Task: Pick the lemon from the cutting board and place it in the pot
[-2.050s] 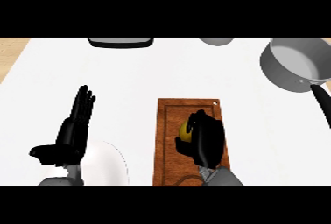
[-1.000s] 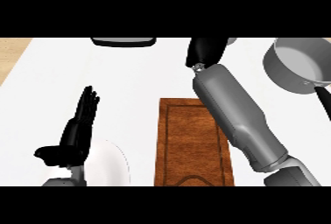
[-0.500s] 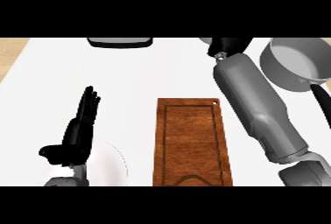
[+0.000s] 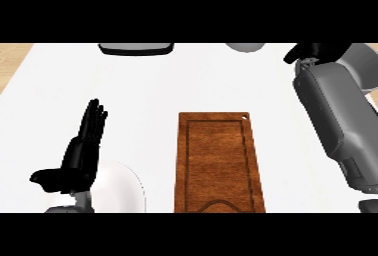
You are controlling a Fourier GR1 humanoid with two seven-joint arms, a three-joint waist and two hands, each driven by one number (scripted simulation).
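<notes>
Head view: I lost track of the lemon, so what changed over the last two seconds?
The right hand lifted off the cutting board, where it covered the lemon, and swung up and right to the pot. The lemon no longer shows; the hand may hide it. The board and the open left hand stayed put.

1. No text, label, brand, number or sign readable anywhere.
2. Cutting board (image 4: 219, 165): plain wood grain, an incised border line, no lettering.
3. Counter (image 4: 148, 90): bare white, nothing printed.
4. Right forearm (image 4: 336, 115): plain grey casing, no markings to read.
5. Left hand (image 4: 77, 157): plain black, no markings.
</notes>
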